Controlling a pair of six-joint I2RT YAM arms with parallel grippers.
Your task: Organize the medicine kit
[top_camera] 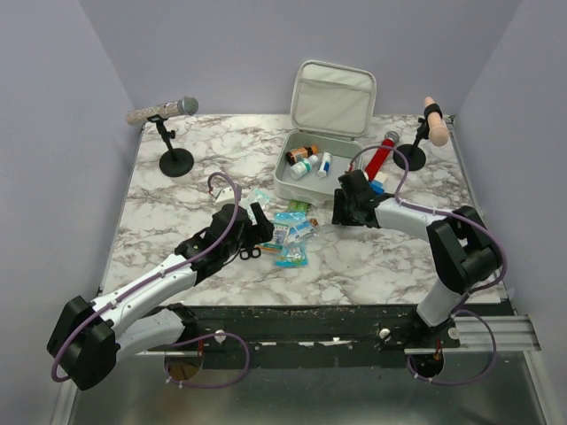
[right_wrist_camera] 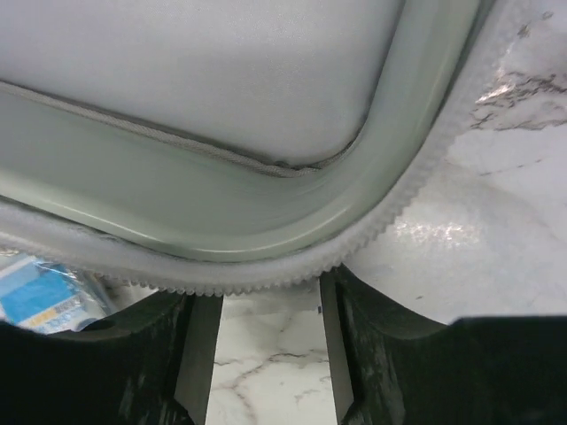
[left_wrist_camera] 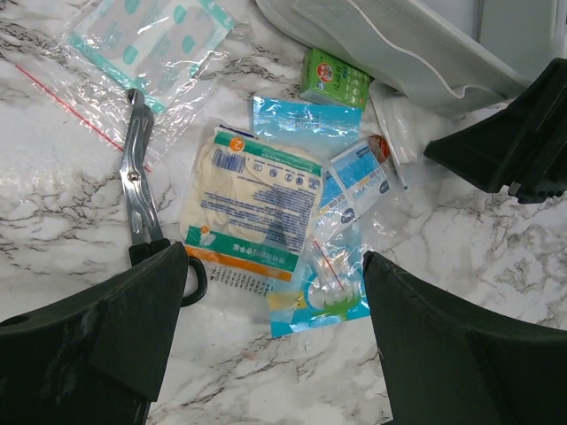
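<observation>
The medicine kit (top_camera: 306, 181) lies open at mid-table, its lid (top_camera: 334, 97) upright, with small bottles (top_camera: 306, 159) inside. My right gripper (top_camera: 347, 211) is at the kit's front right corner. In the right wrist view its fingers (right_wrist_camera: 199, 354) stand apart over marble, the tips up against the kit's zipper rim (right_wrist_camera: 266, 279). The edge of a clear plastic bag lies between them. My left gripper (left_wrist_camera: 275, 266) is wide open just above a pile of packets: a gauze pack (left_wrist_camera: 257, 204), a blue sachet (left_wrist_camera: 306, 115), a green box (left_wrist_camera: 335, 78) and a plaster bag (left_wrist_camera: 146, 40). Scissors (left_wrist_camera: 137, 177) lie beside them.
A red cylinder (top_camera: 379, 152) leans at the kit's right side. A microphone on a black stand (top_camera: 175, 161) stands at the back left. A second stand with a beige handle (top_camera: 434, 122) is at the back right. Grey walls close in the table.
</observation>
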